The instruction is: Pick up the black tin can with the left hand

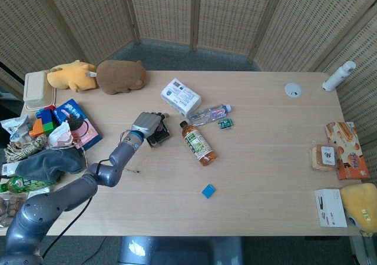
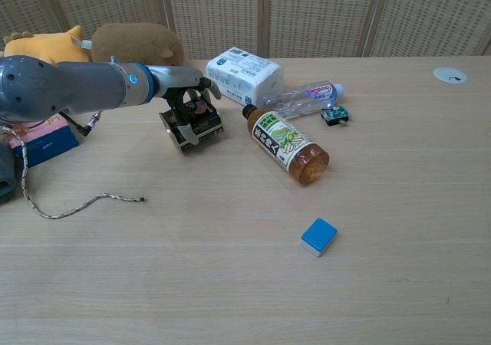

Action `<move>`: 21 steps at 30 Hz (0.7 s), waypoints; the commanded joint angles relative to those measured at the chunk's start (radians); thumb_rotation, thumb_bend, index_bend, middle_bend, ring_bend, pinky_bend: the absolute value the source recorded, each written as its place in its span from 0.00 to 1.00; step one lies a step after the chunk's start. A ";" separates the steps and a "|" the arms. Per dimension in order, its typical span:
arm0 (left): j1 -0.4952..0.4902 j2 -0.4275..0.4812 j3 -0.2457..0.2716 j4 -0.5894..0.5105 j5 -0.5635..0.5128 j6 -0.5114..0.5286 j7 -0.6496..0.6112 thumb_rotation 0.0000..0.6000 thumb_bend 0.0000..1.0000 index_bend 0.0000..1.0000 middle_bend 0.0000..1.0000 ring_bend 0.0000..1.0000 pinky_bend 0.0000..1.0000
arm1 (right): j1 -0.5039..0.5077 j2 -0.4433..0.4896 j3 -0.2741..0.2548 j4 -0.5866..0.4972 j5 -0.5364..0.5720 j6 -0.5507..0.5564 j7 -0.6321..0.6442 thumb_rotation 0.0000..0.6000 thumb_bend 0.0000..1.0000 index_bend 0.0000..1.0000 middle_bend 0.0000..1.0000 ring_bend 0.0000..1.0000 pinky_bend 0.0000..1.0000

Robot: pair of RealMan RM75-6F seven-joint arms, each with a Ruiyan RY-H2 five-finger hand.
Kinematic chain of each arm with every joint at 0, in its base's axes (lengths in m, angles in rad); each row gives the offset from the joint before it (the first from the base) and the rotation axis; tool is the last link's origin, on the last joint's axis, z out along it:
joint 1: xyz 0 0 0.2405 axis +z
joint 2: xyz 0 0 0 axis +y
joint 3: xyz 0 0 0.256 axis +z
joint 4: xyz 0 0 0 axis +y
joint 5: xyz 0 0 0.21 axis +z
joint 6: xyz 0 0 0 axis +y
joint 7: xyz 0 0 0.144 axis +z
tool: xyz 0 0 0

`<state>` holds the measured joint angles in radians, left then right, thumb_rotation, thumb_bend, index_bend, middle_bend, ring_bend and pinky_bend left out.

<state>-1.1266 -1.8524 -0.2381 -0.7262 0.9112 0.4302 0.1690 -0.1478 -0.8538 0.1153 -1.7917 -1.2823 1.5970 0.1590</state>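
- We see the black tin can (image 2: 192,122) on the table (image 2: 230,268), just left of the lying brown tea bottle (image 2: 289,146) and in front of the white tissue pack (image 2: 244,75).
- Our left hand (image 2: 186,89) sits over the tin from above and behind, fingers (image 2: 184,119) curled down its front face.
- It appears to grip the tin, which looks tilted; whether the base has left the table we cannot tell.
- The tin lies between the fingers, so a lift would go straight up.
- Our right hand is out of sight in both views.
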 commanded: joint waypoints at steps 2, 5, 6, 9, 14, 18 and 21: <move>0.010 0.024 -0.020 -0.038 -0.016 0.017 -0.019 1.00 0.00 0.16 0.35 0.68 0.35 | 0.000 -0.002 0.001 0.002 -0.002 -0.001 0.003 1.00 0.01 0.00 0.00 0.00 0.00; 0.021 0.055 -0.032 -0.081 -0.022 0.034 -0.032 1.00 0.00 0.16 0.35 0.68 0.36 | 0.004 -0.007 0.001 0.005 -0.005 -0.007 0.004 1.00 0.02 0.00 0.00 0.00 0.00; 0.026 0.066 -0.035 -0.095 -0.023 0.042 -0.036 1.00 0.00 0.16 0.35 0.68 0.36 | 0.006 -0.009 0.002 0.006 -0.007 -0.009 0.005 1.00 0.02 0.00 0.00 0.00 0.00; 0.041 0.110 -0.046 -0.155 -0.025 0.066 -0.048 1.00 0.00 0.16 0.35 0.68 0.36 | 0.015 -0.016 0.003 0.011 -0.012 -0.019 0.005 1.00 0.02 0.00 0.00 0.00 0.00; 0.070 0.202 -0.060 -0.277 -0.024 0.117 -0.059 1.00 0.00 0.17 0.35 0.68 0.36 | 0.031 -0.031 0.006 0.020 -0.019 -0.038 0.005 1.00 0.02 0.00 0.00 0.00 0.00; 0.090 0.284 -0.078 -0.382 -0.024 0.164 -0.063 1.00 0.00 0.17 0.35 0.68 0.36 | 0.045 -0.046 0.007 0.028 -0.026 -0.055 0.006 1.00 0.02 0.00 0.00 0.00 0.00; 0.106 0.354 -0.097 -0.470 -0.029 0.199 -0.067 1.00 0.00 0.16 0.35 0.68 0.36 | 0.055 -0.056 0.007 0.035 -0.034 -0.066 0.008 1.00 0.02 0.00 0.00 0.00 0.00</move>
<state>-1.0395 -1.5537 -0.3157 -1.1344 0.8860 0.5932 0.1077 -0.0941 -0.9087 0.1224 -1.7578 -1.3148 1.5322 0.1667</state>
